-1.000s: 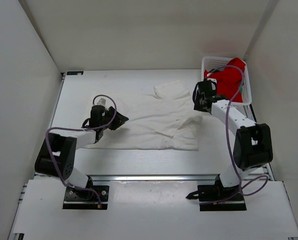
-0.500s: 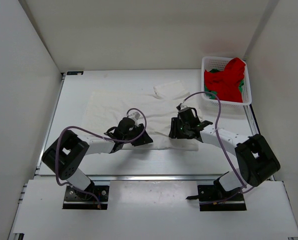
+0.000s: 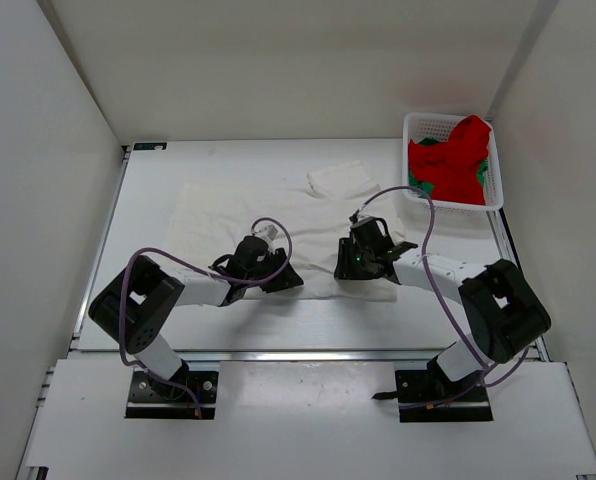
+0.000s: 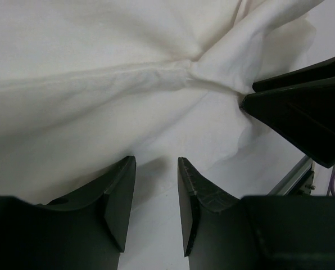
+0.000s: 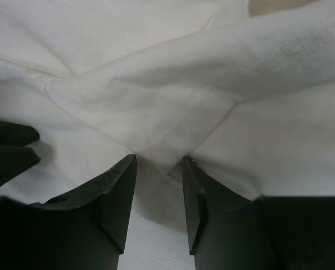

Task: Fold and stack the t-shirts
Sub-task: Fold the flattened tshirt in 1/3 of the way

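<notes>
White t-shirt (image 3: pixel 278 215) spread, creased, on counter (image 3: pixel 163 165). Left gripper (image 4: pixel 156 164) and right gripper (image 5: pixel 159 162) low over its near edge, side by side — fingers of both parted, nothing clamped. Red t-shirt (image 3: pixel 458 160) heaped in basket (image 3: pixel 418 125), far right corner.

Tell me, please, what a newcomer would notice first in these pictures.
The white t-shirt spread over the middle of the table draws the eye, with the left fingers and right fingers open, low at its near edge. The red t-shirt glows in the white basket at the far right corner.
</notes>
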`<control>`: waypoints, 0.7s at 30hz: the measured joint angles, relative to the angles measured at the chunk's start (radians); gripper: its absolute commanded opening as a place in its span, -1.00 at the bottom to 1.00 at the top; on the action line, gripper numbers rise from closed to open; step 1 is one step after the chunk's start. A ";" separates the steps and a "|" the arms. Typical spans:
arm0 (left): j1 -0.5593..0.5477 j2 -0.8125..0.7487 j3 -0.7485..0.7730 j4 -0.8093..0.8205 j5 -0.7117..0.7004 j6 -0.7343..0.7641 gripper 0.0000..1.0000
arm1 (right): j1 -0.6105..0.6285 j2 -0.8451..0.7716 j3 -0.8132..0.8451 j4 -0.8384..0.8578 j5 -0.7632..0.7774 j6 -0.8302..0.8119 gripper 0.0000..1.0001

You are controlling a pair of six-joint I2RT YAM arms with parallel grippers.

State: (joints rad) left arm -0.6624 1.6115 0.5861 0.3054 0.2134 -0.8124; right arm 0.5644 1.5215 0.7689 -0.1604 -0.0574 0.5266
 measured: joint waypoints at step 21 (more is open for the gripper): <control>0.000 -0.005 -0.040 0.068 0.011 -0.008 -0.06 | 0.015 0.158 0.330 -0.094 0.130 -0.089 -1.00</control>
State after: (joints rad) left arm -0.6628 1.6062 0.5457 0.3729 0.2241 -0.8204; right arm 0.5797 1.6791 1.0985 -0.2543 0.0727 0.4381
